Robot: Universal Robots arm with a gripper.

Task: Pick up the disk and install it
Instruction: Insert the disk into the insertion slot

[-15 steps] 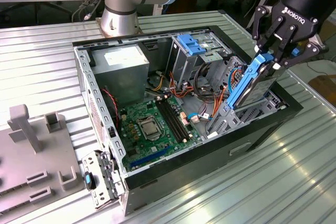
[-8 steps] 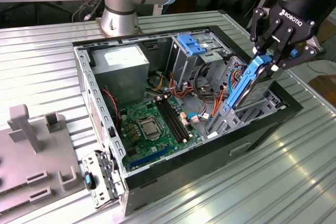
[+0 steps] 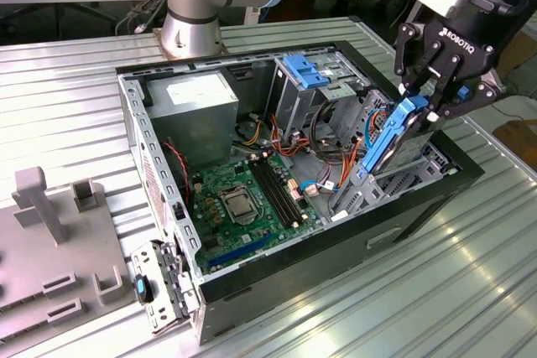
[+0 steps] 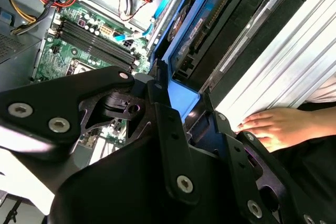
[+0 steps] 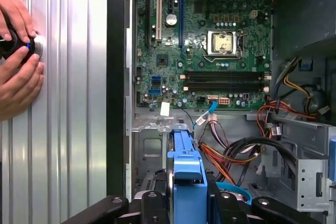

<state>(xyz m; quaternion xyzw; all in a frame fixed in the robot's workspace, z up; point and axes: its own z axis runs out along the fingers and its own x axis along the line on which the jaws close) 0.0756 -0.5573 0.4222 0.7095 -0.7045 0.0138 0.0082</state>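
Ribbed metal tabletop is carrying an open computer case lying on its side, its motherboard facing up and a grey power-supply box sitting at the far end. At the exterior view's right the gripper is clamping the disk by its upper end. The disk is hanging on edge and tilted, blue side rails showing, with its lower end at the mouth of the metal drive bay inside the case. Whether it is already touching the bay I cannot tell. In the first wrist view the blue rail of the disk is running straight out from between the black fingers, above the bay's opening.

The step in hand is looking like seating the disk in that bay, so alignment is mattering more than force. The rails are needing to sit square to the bay's guides, since a tilted entry is likely to jam. The orange and black cables just beside the bay are wanting a clear berth.

A person's hand is resting on the table outside the case wall, well apart from the disk.
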